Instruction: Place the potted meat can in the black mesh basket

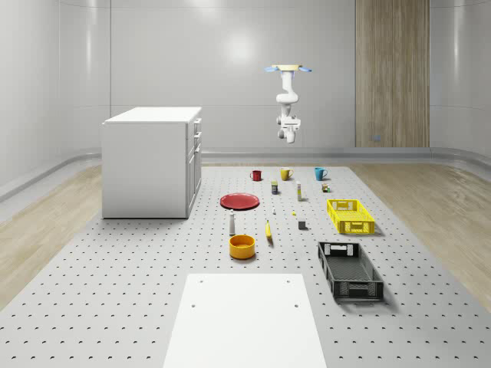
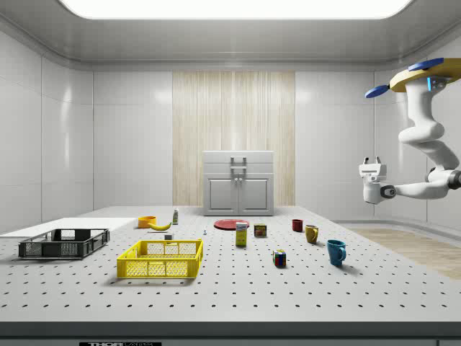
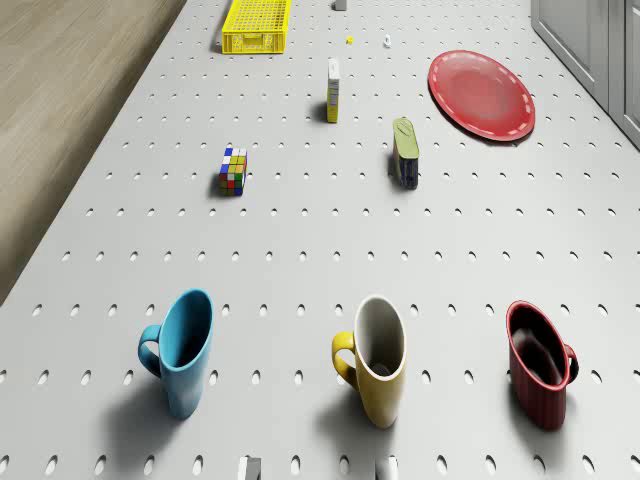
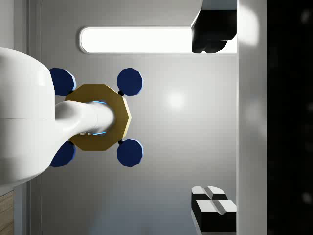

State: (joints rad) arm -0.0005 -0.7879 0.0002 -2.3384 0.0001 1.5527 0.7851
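Observation:
The potted meat can (image 1: 275,187) (image 3: 405,152) (image 2: 260,230), dark blue with a pale top, stands on the perforated table between the row of mugs and the red plate. The black mesh basket (image 1: 349,270) (image 2: 63,243) sits empty near the table's front, on the whole-scene view's right. The drone (image 1: 288,69) (image 2: 425,72) hovers high over the table's far edge, behind the mugs. Its arm folds down and forward, and the gripper (image 1: 290,121) (image 2: 372,161) (image 4: 212,120) points up at the ceiling, far above the can. It is open with nothing between its fingers (image 4: 213,208).
Blue (image 3: 180,350), yellow (image 3: 378,358) and red (image 3: 540,362) mugs line the far side. Also on the table are a red plate (image 3: 482,93), a Rubik's cube (image 3: 233,170), a tall yellow box (image 3: 333,90), a yellow crate (image 1: 350,215), an orange bowl (image 1: 242,246) and a banana (image 1: 268,231). A white cabinet (image 1: 149,161) stands at the left.

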